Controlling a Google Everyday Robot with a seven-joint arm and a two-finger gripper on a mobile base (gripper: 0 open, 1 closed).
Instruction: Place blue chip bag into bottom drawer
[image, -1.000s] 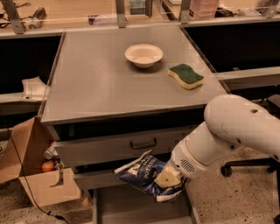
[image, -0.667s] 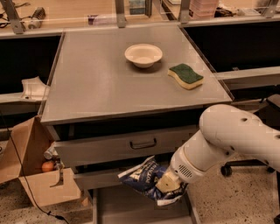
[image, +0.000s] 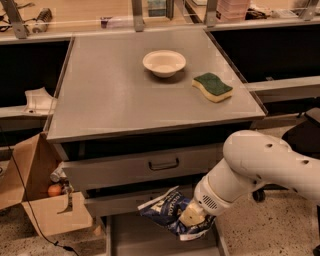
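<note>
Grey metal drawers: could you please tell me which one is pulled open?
The lowest grey drawer, a flat tray sticking out; the two drawers above show only their fronts. The end effector holds the crinkly dark-blue foil chip bag just above it.

No word, brand or number could be read anywhere in the view. The blue chip bag (image: 162, 209) carried white lettering on its dark foil, but the marks could not be made out as letters. The gripper (image: 192, 216) clasped that bag from its 3 o'clock side, near 6 o'clock in the view, above the bottom drawer (image: 145, 241).
</note>
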